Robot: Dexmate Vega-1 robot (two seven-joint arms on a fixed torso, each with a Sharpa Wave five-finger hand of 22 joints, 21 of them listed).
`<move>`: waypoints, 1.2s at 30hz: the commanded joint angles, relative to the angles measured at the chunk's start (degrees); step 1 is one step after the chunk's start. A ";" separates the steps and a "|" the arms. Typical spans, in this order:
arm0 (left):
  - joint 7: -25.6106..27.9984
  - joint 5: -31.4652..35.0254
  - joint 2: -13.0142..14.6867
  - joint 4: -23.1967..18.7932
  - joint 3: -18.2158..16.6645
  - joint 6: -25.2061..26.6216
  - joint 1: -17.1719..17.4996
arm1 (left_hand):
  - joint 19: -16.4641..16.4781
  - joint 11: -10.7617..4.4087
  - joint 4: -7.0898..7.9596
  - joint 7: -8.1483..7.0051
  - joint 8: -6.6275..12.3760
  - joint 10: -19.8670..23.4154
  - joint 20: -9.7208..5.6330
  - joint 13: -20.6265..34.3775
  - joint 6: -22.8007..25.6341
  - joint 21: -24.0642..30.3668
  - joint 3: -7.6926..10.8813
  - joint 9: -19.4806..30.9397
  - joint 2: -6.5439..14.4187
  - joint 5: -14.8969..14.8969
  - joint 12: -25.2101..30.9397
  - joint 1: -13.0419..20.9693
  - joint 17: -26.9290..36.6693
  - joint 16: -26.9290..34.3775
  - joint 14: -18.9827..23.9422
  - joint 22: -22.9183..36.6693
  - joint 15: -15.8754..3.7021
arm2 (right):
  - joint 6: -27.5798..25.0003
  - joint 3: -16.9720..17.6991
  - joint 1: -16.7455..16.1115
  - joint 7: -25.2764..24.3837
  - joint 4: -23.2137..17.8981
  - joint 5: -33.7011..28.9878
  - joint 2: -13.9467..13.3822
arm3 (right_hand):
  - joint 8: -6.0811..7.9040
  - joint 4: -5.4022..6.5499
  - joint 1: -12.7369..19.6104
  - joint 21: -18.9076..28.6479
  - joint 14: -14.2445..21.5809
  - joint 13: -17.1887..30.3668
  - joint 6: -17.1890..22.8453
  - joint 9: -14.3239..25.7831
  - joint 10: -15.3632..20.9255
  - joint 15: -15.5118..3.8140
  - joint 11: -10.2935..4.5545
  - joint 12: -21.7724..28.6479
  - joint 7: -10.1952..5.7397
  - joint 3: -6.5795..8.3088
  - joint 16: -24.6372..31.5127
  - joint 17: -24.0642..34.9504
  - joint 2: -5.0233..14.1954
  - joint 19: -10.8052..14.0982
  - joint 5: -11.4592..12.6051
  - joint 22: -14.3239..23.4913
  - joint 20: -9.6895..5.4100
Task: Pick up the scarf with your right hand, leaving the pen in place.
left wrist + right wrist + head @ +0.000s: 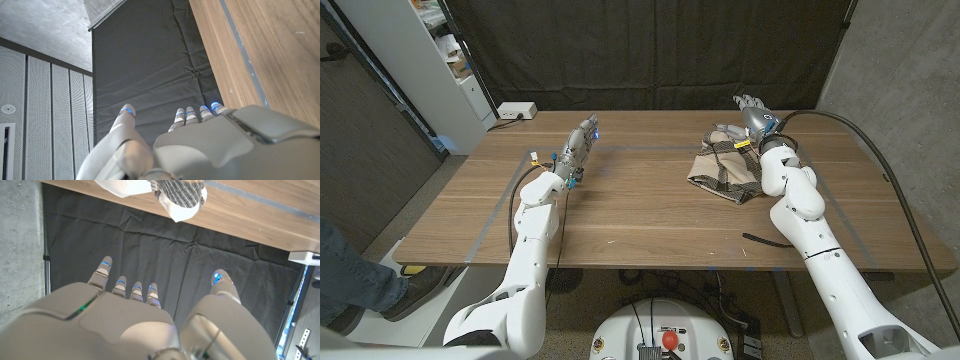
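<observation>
A beige scarf [725, 168] with dark checks lies bunched on the right back part of the wooden table [640, 215]. My right hand [754, 117] hovers at the scarf's far edge, fingers apart and holding nothing. From the right wrist the scarf's edge [177, 192] hangs beyond the spread fingertips [136, 287], clear of them. A thin dark pen [761, 240] lies near the table's front right edge, beside my right forearm. My left hand [580, 146] is at the left middle of the table, fingers stretched out and empty; its fingertips [189, 112] point toward the dark curtain.
A black curtain [650, 50] hangs behind the table. A white power strip [516, 111] sits at the back left corner. Shelving [440, 60] stands at the left, and a person's leg [350, 275] shows at the lower left edge.
</observation>
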 commanded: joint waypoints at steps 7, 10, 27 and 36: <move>-0.47 0.32 0.06 1.11 -0.33 -0.14 -0.56 | -6.36 -0.33 -0.25 0.00 0.30 -0.31 0.34 0.33 0.28 0.30 0.15 0.19 0.57 -0.39 -0.02 0.23 0.12 0.12 -2.70 0.34 -0.27 | -5.09 -2.14 2.37 8.24 -0.32 -3.93 -0.16 | -0.21 -0.01 -0.16 0.48 -0.56 0.17 -1.60 0.15 -0.99 0.44 0.02 0.28 0.31 -0.77 0.15 0.08 -0.14 -0.48 0.60 0.18 0.32; -0.37 0.27 -0.08 1.62 -0.45 -0.28 -0.73 | -6.38 -0.32 -0.27 0.01 0.31 -0.33 0.39 0.33 0.35 0.31 0.15 0.19 0.59 -0.39 -0.03 0.23 0.12 0.12 -2.68 0.34 -0.22 | -6.78 -2.76 3.36 11.64 -0.18 -5.03 0.11 | -0.18 0.06 -0.27 0.70 -1.39 0.13 -3.09 0.12 -2.87 0.68 0.46 0.03 0.56 -1.29 0.05 0.05 -0.18 -0.24 0.93 0.22 0.31; -0.31 0.88 -0.01 3.08 -0.92 -0.85 -1.44 | -6.57 -0.23 -0.36 0.05 0.30 -0.54 0.82 0.34 0.52 0.30 0.11 0.20 0.71 -0.42 -0.10 0.23 0.13 0.01 -3.03 0.34 -0.16 | -9.17 -4.08 5.83 15.78 2.24 -6.71 0.63 | -0.10 0.30 -0.62 0.94 -3.64 0.07 -5.74 0.06 -5.49 1.37 1.38 0.20 1.55 -2.35 -0.18 -0.02 -0.10 0.23 1.48 0.26 0.33; -0.62 0.98 -0.09 3.36 -1.00 -0.62 -1.60 | -7.00 -0.12 -0.40 0.18 0.32 -0.82 0.92 0.34 0.70 0.19 0.06 0.21 0.78 -0.45 -0.19 0.20 0.14 -0.15 -3.61 0.36 0.13 | -10.63 -4.78 7.08 17.93 3.75 -7.44 0.95 | -0.18 0.31 -0.62 1.05 -3.81 0.05 -7.07 0.06 -6.26 1.76 1.80 0.26 2.09 -2.76 -0.03 -0.06 -0.10 0.55 1.64 0.29 0.33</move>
